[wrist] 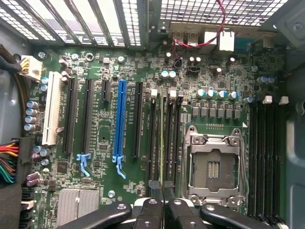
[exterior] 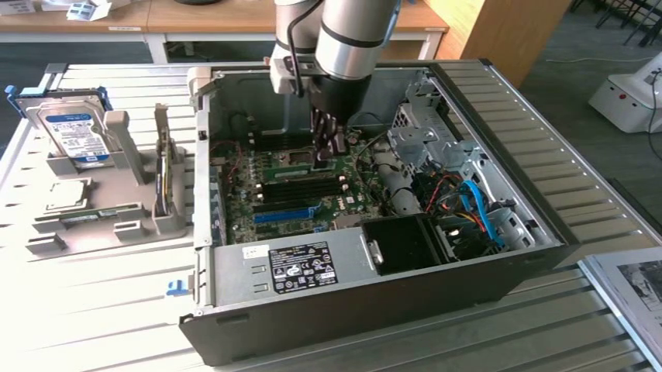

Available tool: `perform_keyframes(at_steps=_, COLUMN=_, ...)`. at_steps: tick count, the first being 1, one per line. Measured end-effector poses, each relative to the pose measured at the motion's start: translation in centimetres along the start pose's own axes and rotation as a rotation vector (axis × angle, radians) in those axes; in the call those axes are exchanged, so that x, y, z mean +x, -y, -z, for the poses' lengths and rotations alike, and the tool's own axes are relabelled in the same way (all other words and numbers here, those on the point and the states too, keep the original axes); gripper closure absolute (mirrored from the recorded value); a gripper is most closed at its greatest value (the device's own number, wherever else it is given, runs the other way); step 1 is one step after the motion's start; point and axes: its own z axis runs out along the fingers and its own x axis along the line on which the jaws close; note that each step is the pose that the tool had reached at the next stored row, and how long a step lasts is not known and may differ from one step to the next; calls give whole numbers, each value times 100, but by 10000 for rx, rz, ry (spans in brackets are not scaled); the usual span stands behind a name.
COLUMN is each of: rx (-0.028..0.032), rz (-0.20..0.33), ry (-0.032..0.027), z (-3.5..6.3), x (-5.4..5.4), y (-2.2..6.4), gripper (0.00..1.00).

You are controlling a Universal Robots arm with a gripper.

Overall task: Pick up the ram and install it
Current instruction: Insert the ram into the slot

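the arm (exterior: 352,39) is reaching down from twelve o'clock in the exterior view into the open computer case (exterior: 538,232), which is lying on its side on the slatted table (exterior: 104,325). the pincer (exterior: 324,151) is hanging just above the motherboard (wrist: 100,157), near the middle of the case.

in the wrist view the pincer (wrist: 163,202) is clenching the ram (wrist: 162,143), its two black fingers (wrist: 151,210) pressing together on the thin green board. the ram is showing edge-on, standing upright in line with the row of black memory slots (wrist: 171,138), between the long expansion slots and the empty processor socket (wrist: 214,164). whether it is sitting fully down in a slot i cannot tell. a blue expansion slot (wrist: 120,119) is lying parallel to the ram, well apart from it.

at nine o'clock from the case in the exterior view, a grey holder tray (exterior: 104,225) is resting on the table, carrying the blue-labelled hard drive (exterior: 70,132) upright and the square silver processor chip (exterior: 64,194) lying flat. the grey power supply (exterior: 300,267) is sitting at the six o'clock end of the case.
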Motion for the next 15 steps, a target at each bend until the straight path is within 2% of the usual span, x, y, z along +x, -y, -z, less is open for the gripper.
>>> perform_keyframes(at_steps=15, rx=0, rz=-16, ry=2, z=0, x=28, y=-1, gripper=89)
